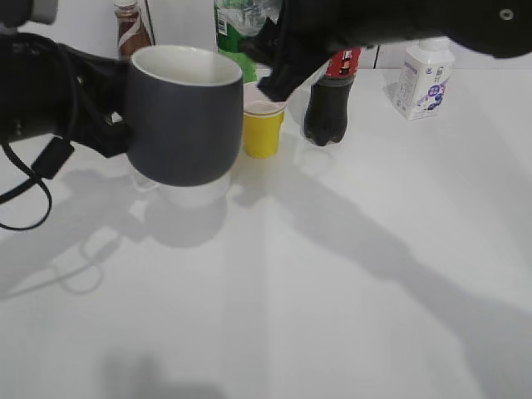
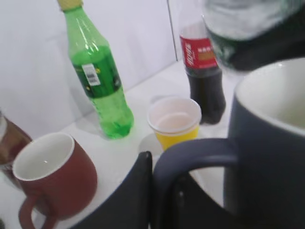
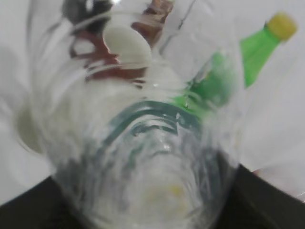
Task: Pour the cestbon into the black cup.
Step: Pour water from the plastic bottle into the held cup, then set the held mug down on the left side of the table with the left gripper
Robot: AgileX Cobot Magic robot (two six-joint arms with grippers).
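The black cup (image 1: 183, 116) is a large charcoal mug with a white inside, held off the table at the left. My left gripper (image 2: 164, 174) is shut on its looped handle (image 2: 190, 152). The cestbon (image 3: 143, 143), a clear ribbed bottle with a dark green label, fills the right wrist view, and my right gripper (image 3: 147, 205) is shut on it. In the exterior view the cestbon (image 1: 252, 12) is high at the top edge, right of the cup's rim, with my right gripper (image 1: 278, 54) around it. In the left wrist view the cestbon (image 2: 248, 28) hangs blurred above the cup (image 2: 271, 143).
A yellow paper cup (image 1: 263, 129) stands right of the black cup, with a dark cola bottle (image 1: 328, 104) beyond it. A green soda bottle (image 2: 100, 81) and a red-brown mug (image 2: 52, 176) stand behind. A white milk bottle (image 1: 424, 79) is far right.
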